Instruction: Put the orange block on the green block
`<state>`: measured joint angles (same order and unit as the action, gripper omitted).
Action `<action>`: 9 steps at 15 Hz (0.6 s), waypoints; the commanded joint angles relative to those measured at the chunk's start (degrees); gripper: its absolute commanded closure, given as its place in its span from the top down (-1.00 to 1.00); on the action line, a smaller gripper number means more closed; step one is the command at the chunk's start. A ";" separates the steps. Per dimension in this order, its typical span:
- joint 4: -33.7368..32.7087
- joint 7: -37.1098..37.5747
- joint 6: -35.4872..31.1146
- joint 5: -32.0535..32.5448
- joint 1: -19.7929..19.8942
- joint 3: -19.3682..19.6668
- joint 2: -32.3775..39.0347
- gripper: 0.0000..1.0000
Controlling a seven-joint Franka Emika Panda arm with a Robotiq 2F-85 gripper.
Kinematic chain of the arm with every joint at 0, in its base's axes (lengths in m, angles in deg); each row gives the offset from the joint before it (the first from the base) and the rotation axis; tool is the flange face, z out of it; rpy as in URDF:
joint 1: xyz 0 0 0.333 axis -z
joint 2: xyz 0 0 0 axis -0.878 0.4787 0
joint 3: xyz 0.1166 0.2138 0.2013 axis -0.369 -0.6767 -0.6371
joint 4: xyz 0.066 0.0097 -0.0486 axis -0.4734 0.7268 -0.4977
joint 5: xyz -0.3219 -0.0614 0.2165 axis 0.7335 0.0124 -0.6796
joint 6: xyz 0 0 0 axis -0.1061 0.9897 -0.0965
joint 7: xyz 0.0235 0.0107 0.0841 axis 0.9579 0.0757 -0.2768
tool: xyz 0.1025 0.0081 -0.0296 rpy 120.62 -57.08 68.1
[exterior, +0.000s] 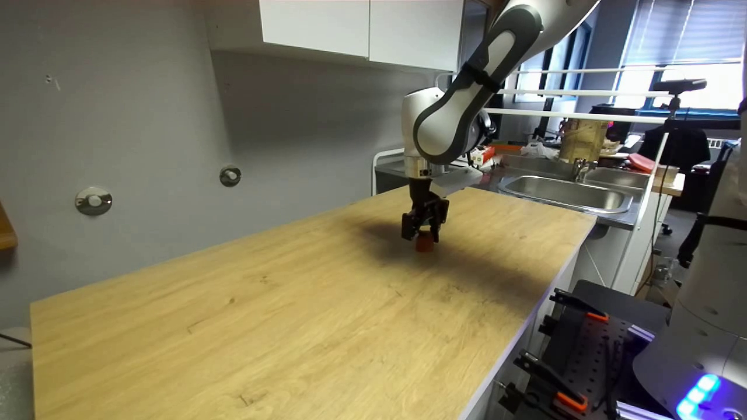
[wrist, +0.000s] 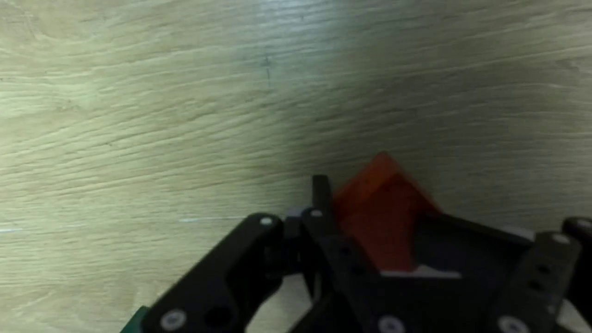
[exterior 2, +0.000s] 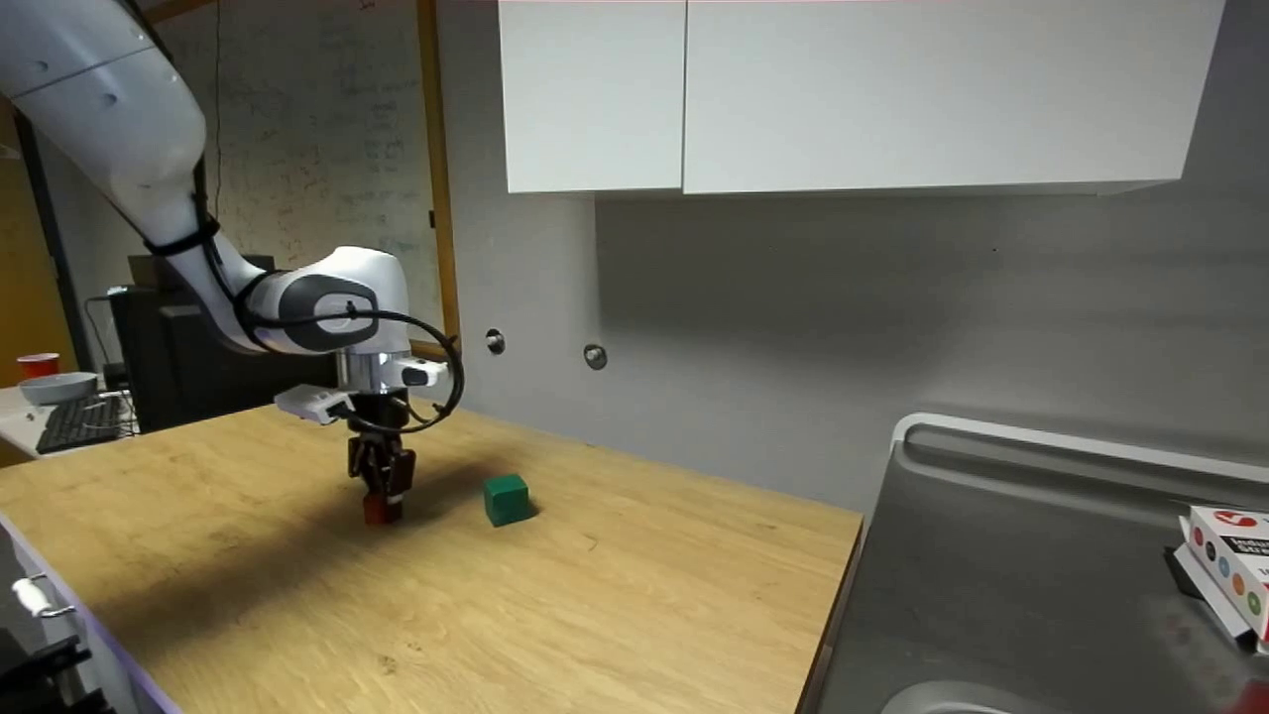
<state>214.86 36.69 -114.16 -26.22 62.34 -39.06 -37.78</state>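
The orange block (exterior: 425, 243) stands low over or on the wooden worktop, between the fingers of my gripper (exterior: 426, 233). In an exterior view, the orange block (exterior 2: 380, 510) shows just below my gripper (exterior 2: 382, 486). In the wrist view, the orange block (wrist: 377, 208) lies cornerwise between the fingertips of my gripper (wrist: 372, 222); both fingers overlap its sides. Whether they press on it cannot be told. The green block (exterior 2: 508, 499) sits on the worktop right of the gripper. The green block's corner (wrist: 132, 323) shows at the wrist view's bottom edge; elsewhere the gripper hides it.
The wooden worktop (exterior: 262, 326) runs along a grey wall (exterior: 146, 146). White wall cabinets (exterior 2: 843, 89) hang above. A sink (exterior: 560, 192) lies past the worktop's end. A white box (exterior 2: 1234, 565) stands on the steel surface (exterior 2: 991, 585) beside it.
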 commanded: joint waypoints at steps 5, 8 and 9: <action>-2.47 0.57 3.18 -2.31 -1.43 0.28 1.38 -1.00; -2.77 -0.70 4.54 -5.75 -1.46 -0.72 0.67 -0.49; -2.85 -0.91 4.80 -6.80 -1.61 -1.01 0.37 -0.39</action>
<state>213.38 36.65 -111.67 -29.41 61.38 -39.28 -37.09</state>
